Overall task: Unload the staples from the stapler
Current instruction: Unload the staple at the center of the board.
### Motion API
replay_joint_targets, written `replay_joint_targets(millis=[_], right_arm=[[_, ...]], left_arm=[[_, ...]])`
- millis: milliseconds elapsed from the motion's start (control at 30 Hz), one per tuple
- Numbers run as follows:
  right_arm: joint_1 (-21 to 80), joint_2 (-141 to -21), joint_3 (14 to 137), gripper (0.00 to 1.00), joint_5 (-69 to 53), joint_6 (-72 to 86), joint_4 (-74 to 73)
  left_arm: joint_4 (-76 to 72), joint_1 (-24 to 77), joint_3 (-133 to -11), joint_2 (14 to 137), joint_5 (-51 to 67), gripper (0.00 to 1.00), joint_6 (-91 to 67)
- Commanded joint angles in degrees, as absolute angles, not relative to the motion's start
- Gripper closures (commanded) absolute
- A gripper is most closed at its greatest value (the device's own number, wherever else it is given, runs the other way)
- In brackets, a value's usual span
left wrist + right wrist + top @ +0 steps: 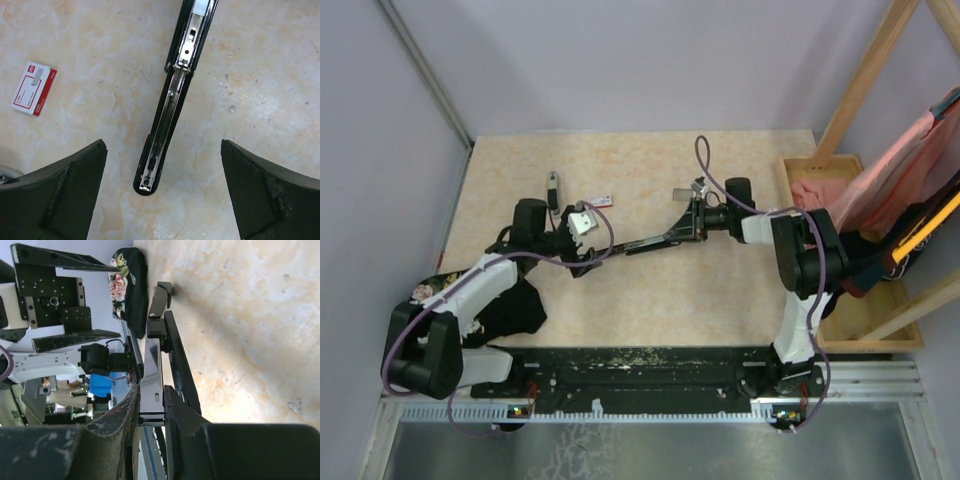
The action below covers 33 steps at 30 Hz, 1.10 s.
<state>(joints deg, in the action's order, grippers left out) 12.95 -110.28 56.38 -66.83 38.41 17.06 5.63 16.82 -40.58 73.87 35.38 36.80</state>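
Note:
The black stapler (655, 240) is held swung open above the middle of the table. Its long magazine arm (167, 110) shows a shiny metal channel. I cannot tell the staples apart from that channel in any view. My left gripper (163, 150) hovers open over the arm's near tip, with one finger (75, 190) on each side and nothing between them. My right gripper (152, 405) is shut on the stapler's chrome upper part (152, 370) and holds it at the far end (698, 212).
A small red-and-white box (601, 201) (34, 88) lies behind the stapler. A small dark object (553, 187) lies left of the box. A floral black pouch (510, 305) sits by the left arm. A wooden tray (880, 340) with pink cloth stands at the right edge.

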Motion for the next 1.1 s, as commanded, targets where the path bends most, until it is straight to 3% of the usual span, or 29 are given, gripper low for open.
replay_joint_targets(millis=[0,1067], right_arm=[[13.0,-104.5,56.0,1.0,-73.6,42.5,26.6],[15.4,-97.2,57.0,1.0,-76.3,28.3,16.5]], left_arm=[[7.0,16.5,-43.9,73.3,40.6,0.0,33.8],[29.3,20.1,-70.6,100.3,63.8,0.0,27.1]])
